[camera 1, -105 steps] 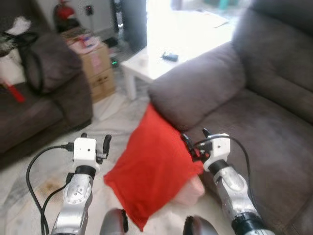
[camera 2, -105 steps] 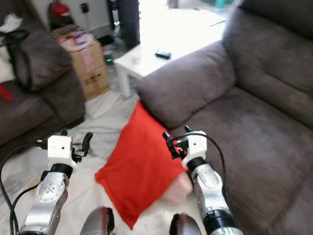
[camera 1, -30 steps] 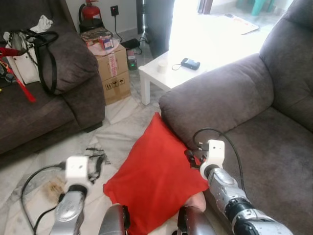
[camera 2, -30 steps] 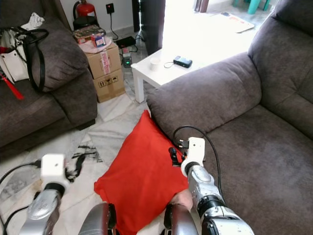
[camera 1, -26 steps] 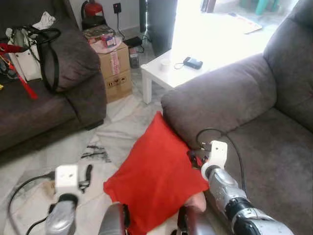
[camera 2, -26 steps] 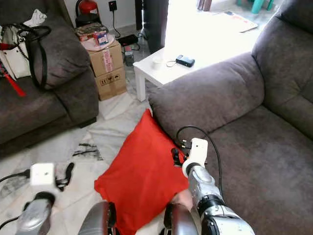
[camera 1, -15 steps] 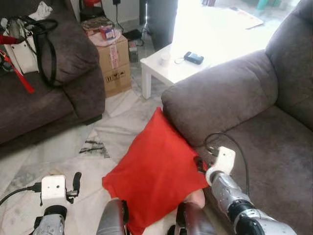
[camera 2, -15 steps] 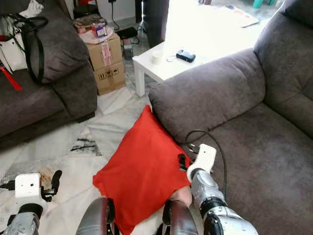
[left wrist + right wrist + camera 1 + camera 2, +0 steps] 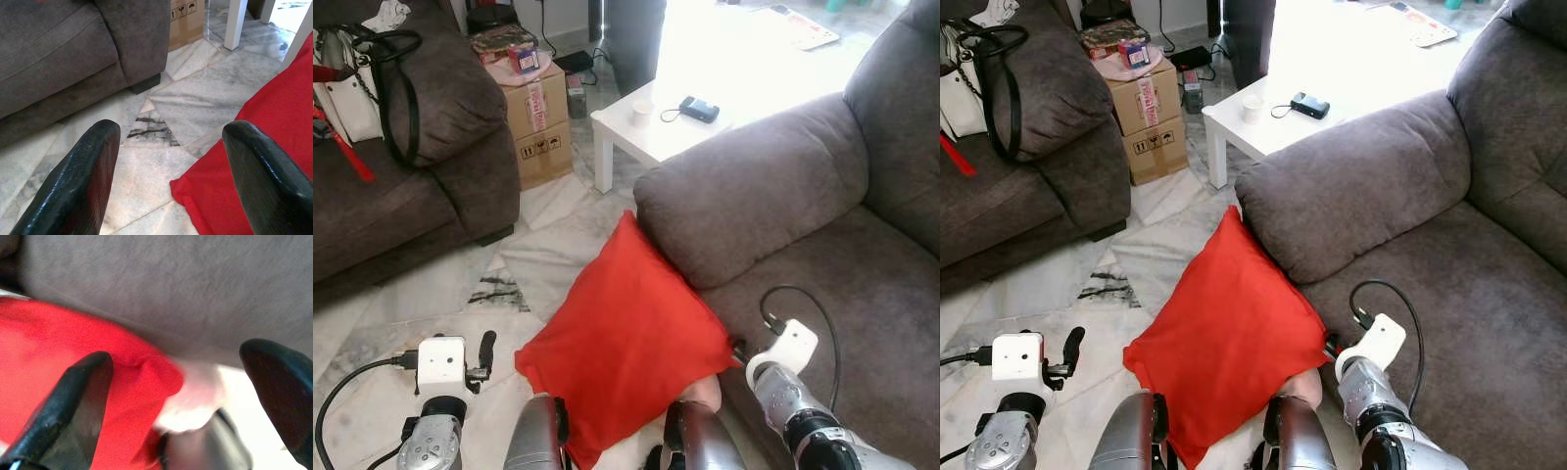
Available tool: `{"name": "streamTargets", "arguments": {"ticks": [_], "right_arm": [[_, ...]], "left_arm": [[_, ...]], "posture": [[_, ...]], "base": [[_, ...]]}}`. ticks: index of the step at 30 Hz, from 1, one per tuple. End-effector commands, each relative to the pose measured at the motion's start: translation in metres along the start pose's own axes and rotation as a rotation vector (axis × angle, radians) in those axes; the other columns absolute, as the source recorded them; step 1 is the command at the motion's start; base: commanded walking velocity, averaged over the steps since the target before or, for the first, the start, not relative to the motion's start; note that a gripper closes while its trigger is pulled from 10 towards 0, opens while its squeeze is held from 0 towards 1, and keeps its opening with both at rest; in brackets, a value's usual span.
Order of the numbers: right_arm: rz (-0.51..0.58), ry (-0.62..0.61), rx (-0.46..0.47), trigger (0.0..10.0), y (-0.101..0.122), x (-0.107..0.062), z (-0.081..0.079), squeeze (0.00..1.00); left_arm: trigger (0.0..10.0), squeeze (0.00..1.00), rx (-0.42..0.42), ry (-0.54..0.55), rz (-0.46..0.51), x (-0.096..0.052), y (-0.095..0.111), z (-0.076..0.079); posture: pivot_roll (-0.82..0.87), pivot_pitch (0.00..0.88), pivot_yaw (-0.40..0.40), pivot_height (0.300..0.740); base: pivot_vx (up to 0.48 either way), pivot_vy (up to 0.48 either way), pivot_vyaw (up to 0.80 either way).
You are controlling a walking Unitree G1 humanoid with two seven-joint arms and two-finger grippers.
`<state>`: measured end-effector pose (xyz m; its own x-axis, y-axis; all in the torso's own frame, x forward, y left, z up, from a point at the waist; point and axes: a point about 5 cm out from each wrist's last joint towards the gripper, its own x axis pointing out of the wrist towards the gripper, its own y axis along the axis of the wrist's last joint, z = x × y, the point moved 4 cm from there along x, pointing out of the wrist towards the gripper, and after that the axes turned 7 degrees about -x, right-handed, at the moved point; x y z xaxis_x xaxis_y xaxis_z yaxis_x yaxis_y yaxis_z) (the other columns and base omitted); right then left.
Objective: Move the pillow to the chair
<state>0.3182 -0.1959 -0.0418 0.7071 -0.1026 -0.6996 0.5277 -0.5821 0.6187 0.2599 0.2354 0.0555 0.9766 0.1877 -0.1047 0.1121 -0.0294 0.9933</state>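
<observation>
The red pillow (image 9: 626, 333) stands on one corner on the marble floor, leaning against the arm of the grey sofa (image 9: 754, 186) and resting on my knees (image 9: 538, 441). My right gripper (image 9: 740, 349) is low beside the pillow's right corner. Its fingers (image 9: 83, 396) are spread wide, with the red corner (image 9: 146, 377) just ahead of them, so it is open. My left gripper (image 9: 484, 354) hangs low at the left over the floor, open, with the pillow's left edge (image 9: 244, 161) beside one finger. The dark grey chair (image 9: 431, 166) stands at the far left.
A white low table (image 9: 656, 122) with a cup and a black device stands beyond the sofa arm. A cardboard box (image 9: 540, 122) sits between table and chair. A handbag (image 9: 367, 73) lies on the chair. Something pale pink (image 9: 707, 394) shows under the pillow.
My right gripper has drawn back and down from the pillow's right corner. My left arm has sunk lower at the left. The pillow stays leaning on the sofa arm.
</observation>
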Motion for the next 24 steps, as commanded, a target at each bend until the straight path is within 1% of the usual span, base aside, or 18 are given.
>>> {"name": "streamTargets", "arguments": {"ticks": [1, 3, 6, 8, 12, 15, 17, 19, 20, 21, 24], "right_arm": [[-0.043, 0.034, 0.038, 10.0, -0.011, 0.0, -0.004, 0.0], [-0.058, 0.019, 0.055, 10.0, -0.015, 0.0, -0.002, 0.0], [-0.082, 0.036, 0.089, 10.0, -0.02, -0.001, -0.003, 0.0], [-0.095, 0.069, 0.127, 10.0, -0.023, -0.001, -0.007, 0.0], [-0.112, 0.14, 0.103, 10.0, -0.028, -0.002, -0.015, 0.0], [-0.116, 0.163, 0.113, 10.0, -0.03, -0.003, -0.018, 0.0], [-0.116, 0.189, 0.043, 10.0, -0.034, -0.004, -0.022, 0.0], [-0.113, 0.197, 0.038, 10.0, -0.034, -0.004, -0.024, 0.0], [-0.099, 0.216, 0.008, 10.0, -0.033, -0.004, -0.026, 0.0], [-0.099, 0.216, 0.008, 10.0, -0.033, -0.004, -0.026, 0.0], [-0.036, 0.26, -0.041, 10.0, -0.024, -0.004, -0.034, 0.0]], "left_arm": [[10.0, 0.0, 0.004, 0.004, -0.01, -0.001, 0.001, -0.002], [10.0, 0.0, 0.003, 0.001, -0.012, -0.001, 0.0, -0.002], [10.0, 0.0, 0.002, -0.006, -0.016, -0.002, -0.001, 0.0], [10.0, 0.0, -0.005, -0.012, -0.017, -0.001, -0.001, 0.002], [10.0, 0.0, -0.014, -0.032, -0.015, -0.001, 0.001, 0.008], [10.0, 0.0, -0.019, -0.05, -0.018, -0.002, 0.001, 0.012], [10.0, 0.0, -0.018, -0.054, -0.012, -0.002, 0.003, 0.015], [10.0, 0.0, -0.018, -0.056, -0.009, -0.003, 0.003, 0.016], [10.0, 0.0, -0.019, -0.059, -0.006, -0.004, 0.005, 0.016], [10.0, 0.0, -0.019, -0.059, -0.006, -0.004, 0.005, 0.016], [10.0, 0.0, -0.022, -0.079, 0.018, -0.003, 0.012, 0.021]], "posture": [[0.13, 0.209, -0.06, 0.628], [0.13, 0.206, -0.059, 0.628], [0.13, 0.204, -0.058, 0.628], [0.13, 0.204, -0.058, 0.628], [0.14, 0.216, -0.058, 0.628], [0.14, 0.222, -0.058, 0.628], [0.15, 0.236, -0.062, 0.628], [0.15, 0.238, -0.062, 0.628], [0.15, 0.251, -0.064, 0.628], [0.15, 0.251, -0.064, 0.628], [0.15, 0.28, -0.063, 0.628]], "base": [[0.0, 0.0, 0.0], [0.0, 0.0, 0.0], [0.0, 0.0, 0.0], [0.0, 0.0, 0.0], [0.0, 0.0, 0.0], [0.0, 0.0, 0.0], [0.0, 0.0, 0.0], [0.0, 0.0, 0.0], [0.0, 0.0, 0.0], [0.0, 0.0, 0.0], [0.0, 0.0, 0.0]]}}
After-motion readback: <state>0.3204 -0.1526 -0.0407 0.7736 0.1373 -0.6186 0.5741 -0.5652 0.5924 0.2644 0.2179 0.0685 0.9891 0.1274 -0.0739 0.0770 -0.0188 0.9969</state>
